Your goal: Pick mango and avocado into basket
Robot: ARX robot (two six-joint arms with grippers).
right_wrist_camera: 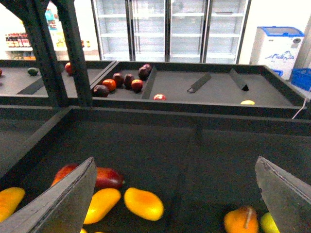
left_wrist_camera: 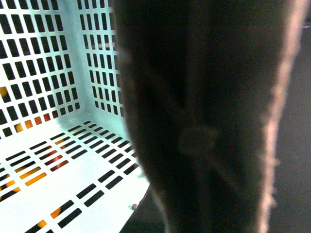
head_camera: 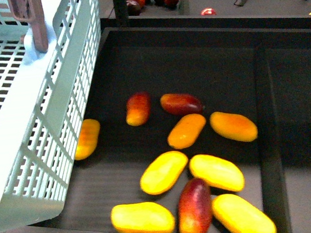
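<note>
A dark bin (head_camera: 194, 57) is seen, and its left part is hidden by the basket (head_camera: 42, 138), which is tipped and fills the left of the front view. The brown handle (head_camera: 35, 23) is seen at the basket's far end. One orange fruit (head_camera: 86, 138) is half hidden behind the basket wall. Yellow fruits (head_camera: 163, 172) are spread over the near part of the bin. The near mango (head_camera: 194, 207) is packed between them and is touched on both sides; it is laid from near to far, with its red end far. The far mango (head_camera: 138, 108) is laid alone, also from near to far, red end far. A dark red mango (head_camera: 181, 103) just right of it is laid from left to right. A divider (head_camera: 268, 138) shuts the bin on the right. The avocado (right_wrist_camera: 32, 71) is seen only as a small dark green fruit on the far left shelf; which way it points cannot be told. The right gripper (right_wrist_camera: 177, 199) is held above the bin, its fingers (right_wrist_camera: 68, 199) spread wide with nothing between. The left wrist view is mostly blocked by the handle, and the left gripper's state cannot be told.
</note>
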